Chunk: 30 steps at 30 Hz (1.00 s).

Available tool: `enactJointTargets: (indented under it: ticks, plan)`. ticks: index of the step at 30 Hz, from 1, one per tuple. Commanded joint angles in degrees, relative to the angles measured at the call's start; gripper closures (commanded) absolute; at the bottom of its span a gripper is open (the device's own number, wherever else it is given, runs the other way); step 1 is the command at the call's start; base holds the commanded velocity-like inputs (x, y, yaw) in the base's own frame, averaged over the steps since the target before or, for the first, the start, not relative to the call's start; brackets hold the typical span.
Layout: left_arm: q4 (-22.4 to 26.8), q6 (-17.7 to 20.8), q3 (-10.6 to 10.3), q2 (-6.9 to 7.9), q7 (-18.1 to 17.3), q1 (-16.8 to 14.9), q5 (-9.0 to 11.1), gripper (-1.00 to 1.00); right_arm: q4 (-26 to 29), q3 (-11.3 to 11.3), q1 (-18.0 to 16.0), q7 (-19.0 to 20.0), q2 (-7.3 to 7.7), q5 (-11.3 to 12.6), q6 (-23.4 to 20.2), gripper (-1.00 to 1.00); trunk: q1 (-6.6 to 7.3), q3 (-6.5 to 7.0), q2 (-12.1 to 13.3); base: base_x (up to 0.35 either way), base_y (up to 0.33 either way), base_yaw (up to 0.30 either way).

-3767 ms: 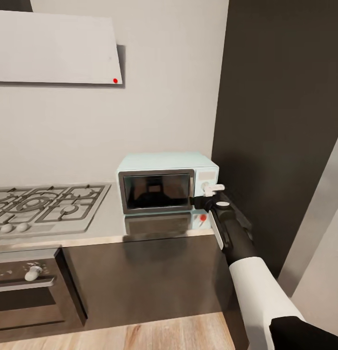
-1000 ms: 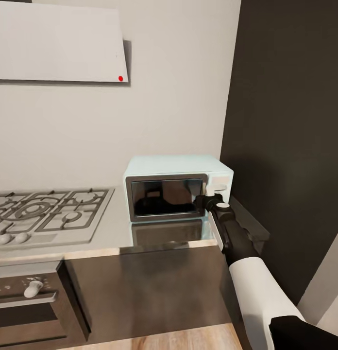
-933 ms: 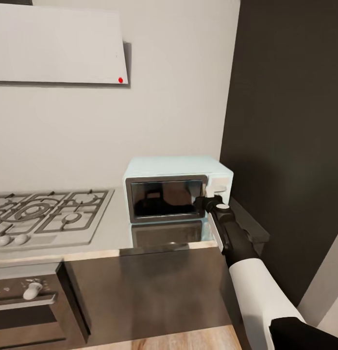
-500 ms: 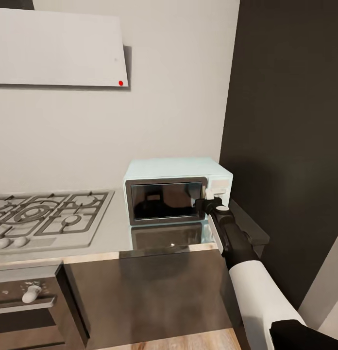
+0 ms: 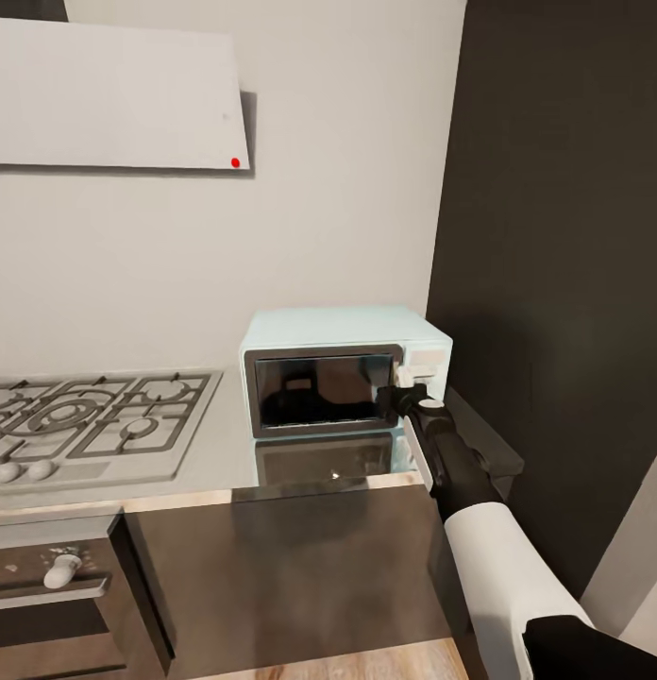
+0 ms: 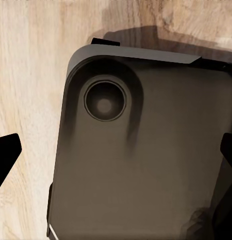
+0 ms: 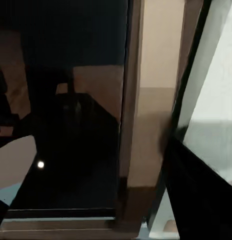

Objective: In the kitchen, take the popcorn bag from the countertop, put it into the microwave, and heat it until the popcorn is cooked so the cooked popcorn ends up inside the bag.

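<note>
Head view: one microwave (image 5: 343,370) on the desk (image 5: 210,453), door closed, beside one hob (image 5: 92,416); right end effector (image 5: 404,395) at its door edge, finger spread unclear

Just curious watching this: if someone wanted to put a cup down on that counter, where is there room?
Bare countertop lies between the gas hob and the microwave, and along the front edge. It is crowded at the microwave's right front, where the right gripper reaches.
</note>
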<state>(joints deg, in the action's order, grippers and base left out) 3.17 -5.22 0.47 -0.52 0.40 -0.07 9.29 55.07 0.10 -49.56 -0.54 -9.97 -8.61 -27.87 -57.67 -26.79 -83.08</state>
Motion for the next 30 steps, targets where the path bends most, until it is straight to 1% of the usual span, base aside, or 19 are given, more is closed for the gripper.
enactJointTargets:
  ticks: [1,16,30]
  plan:
    - [0.0,-0.14,-0.02,-0.01,0.04,-0.01,0.38,-1.0,0.15,-0.17,-0.54,-1.25,-0.03,-2.01,-0.17,1.0,-1.06,-0.05,0.0,0.0,0.0,0.0]
    - [0.03,-0.14,0.03,0.02,0.06,-0.01,0.38,-1.0,0.2,-0.19,-0.54,-1.33,-0.03,-2.21,-0.18,1.0,-1.06,-0.05,0.0,-0.011,0.0,0.0]
    - [0.09,-0.14,0.06,-0.01,0.06,-0.01,0.38,-1.0,0.12,-0.19,-0.54,-1.39,-0.03,-2.03,-0.17,1.0,-1.06,-0.05,0.0,-0.296,0.0,0.0]
